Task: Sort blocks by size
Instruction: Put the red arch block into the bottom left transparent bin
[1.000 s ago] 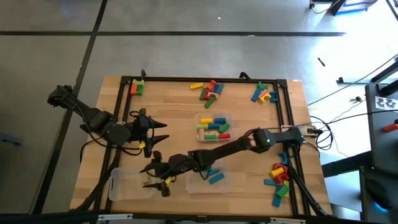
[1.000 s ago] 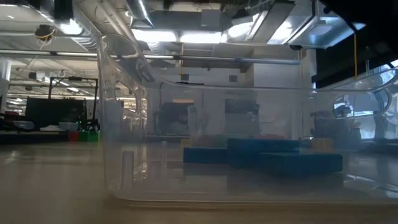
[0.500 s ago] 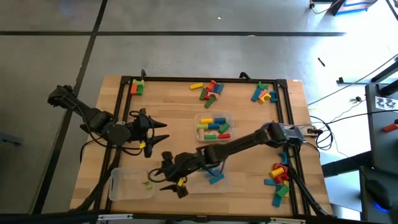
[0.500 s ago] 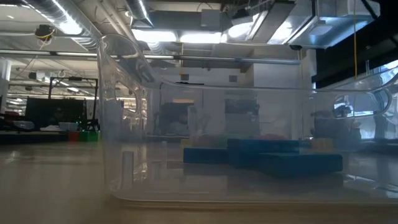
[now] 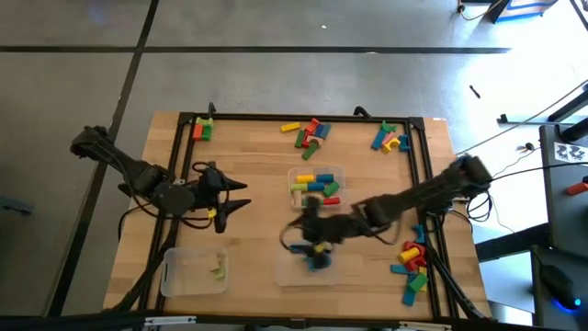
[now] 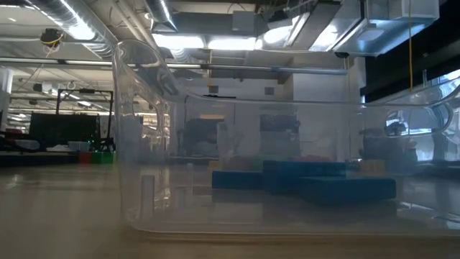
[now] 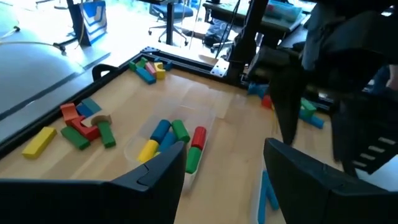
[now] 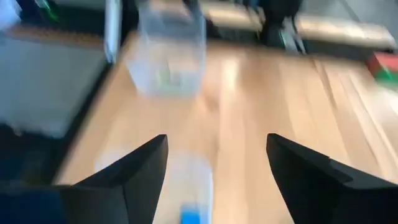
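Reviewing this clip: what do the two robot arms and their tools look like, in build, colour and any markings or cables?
Both arms are dark, near-black jointed links. The left tool ends in two pointed dark fingers, with a small yellow patch beside them. The right tool has two broad, flat, angular black fingers. Thin dark cables trail by the right arm's base. No lettering is legible.
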You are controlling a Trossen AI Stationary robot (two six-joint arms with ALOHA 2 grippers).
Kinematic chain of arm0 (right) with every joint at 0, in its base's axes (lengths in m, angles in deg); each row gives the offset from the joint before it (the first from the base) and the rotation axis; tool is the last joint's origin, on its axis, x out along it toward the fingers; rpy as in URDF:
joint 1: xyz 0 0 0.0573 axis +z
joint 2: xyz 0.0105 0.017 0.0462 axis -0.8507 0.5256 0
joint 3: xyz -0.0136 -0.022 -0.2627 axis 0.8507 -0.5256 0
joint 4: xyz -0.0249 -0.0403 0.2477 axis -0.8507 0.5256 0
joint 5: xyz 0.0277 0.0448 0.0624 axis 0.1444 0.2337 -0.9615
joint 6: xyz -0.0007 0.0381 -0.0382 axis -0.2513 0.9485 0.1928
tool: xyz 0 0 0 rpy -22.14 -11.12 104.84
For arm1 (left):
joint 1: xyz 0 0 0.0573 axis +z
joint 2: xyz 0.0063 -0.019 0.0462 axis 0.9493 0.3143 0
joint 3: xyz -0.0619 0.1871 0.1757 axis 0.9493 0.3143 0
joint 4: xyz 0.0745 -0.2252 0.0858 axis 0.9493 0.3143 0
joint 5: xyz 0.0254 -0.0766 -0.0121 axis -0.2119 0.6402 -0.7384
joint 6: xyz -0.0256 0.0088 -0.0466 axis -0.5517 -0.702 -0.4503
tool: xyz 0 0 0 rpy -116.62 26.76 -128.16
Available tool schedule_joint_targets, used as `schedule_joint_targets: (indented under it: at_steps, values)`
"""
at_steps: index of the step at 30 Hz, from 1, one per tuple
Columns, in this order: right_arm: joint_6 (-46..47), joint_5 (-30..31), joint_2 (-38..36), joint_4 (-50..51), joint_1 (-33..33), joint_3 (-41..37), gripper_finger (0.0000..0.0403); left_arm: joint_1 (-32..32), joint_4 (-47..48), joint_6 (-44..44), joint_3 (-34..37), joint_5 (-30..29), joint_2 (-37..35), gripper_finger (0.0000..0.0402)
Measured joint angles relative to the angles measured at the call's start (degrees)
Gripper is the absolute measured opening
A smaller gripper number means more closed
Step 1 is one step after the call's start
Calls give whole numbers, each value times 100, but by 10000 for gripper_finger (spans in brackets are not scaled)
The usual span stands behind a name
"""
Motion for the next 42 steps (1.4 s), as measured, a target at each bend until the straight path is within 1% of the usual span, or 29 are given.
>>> schedule_joint_targets:
  at_steps: [4,7,9,13,18,21,23,29,32,37,42]
  values:
    - [686,720,-548,1417,429,-334,273,0,-89,60,0,2,245,210]
    - [1473,1040,-817,2418,765,-335,273,-2,-191,140,1,3,456,210]
    - [2012,1107,-857,3078,978,-347,273,-2,-217,129,2,3,599,210]
    - [2958,1134,-850,4082,1311,-348,273,-2,-368,140,2,4,928,210]
    - [4013,1059,-789,5037,1683,-350,273,-2,-815,168,4,48,1282,210]
    - [4478,970,-806,5254,1896,-503,273,-2,-962,149,4,140,1442,210]
    - [4722,804,-796,5341,2038,-713,273,-2,-1085,150,4,200,1548,210]
    - [5365,-206,-790,5176,2349,-1445,273,-2,-1130,113,4,216,1822,210]
    - [5647,-579,-790,5018,2566,-1696,273,10,-1288,104,4,212,1930,210]
    - [6076,-687,-792,4632,2813,-2038,273,77,-1799,107,4,208,2247,210]
    - [6192,-663,-792,4076,2807,-2405,273,152,-2260,105,4,211,2634,210]
